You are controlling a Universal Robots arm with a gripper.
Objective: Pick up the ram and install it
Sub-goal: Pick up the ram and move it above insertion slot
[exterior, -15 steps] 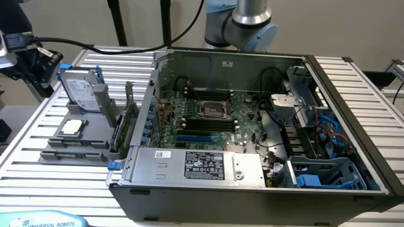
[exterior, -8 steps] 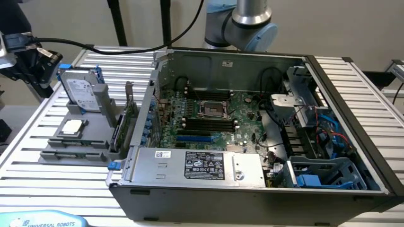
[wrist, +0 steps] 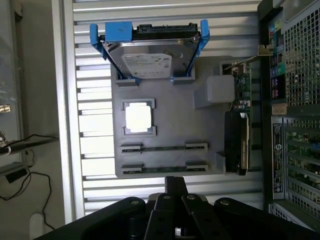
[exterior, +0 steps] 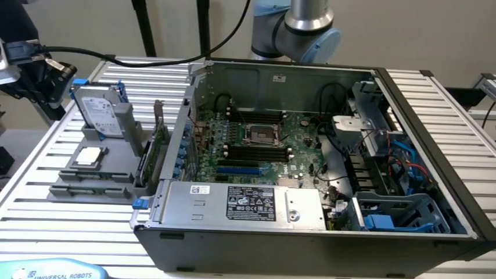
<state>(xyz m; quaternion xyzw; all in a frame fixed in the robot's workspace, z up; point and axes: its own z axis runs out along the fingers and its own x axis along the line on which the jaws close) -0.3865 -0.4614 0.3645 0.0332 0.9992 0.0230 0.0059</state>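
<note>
The tool [wrist: 175, 186] is closed. The ram [wrist: 164, 147] stands edge-up in the holder [wrist: 172, 117], exterior view's lower left; a skewed grasp could jam it.

Open room lies over the ram [wrist: 164, 146] sticks along one holder [wrist: 170, 115] edge. The upright hard drive [wrist: 147, 57] walls the opposite edge, and the card [wrist: 241, 87] and computer case [wrist: 295, 75] crowd one side.

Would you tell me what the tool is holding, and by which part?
Nothing that shows: the tool hangs clear of the ram, which lies in holders on the grey tray.
</note>
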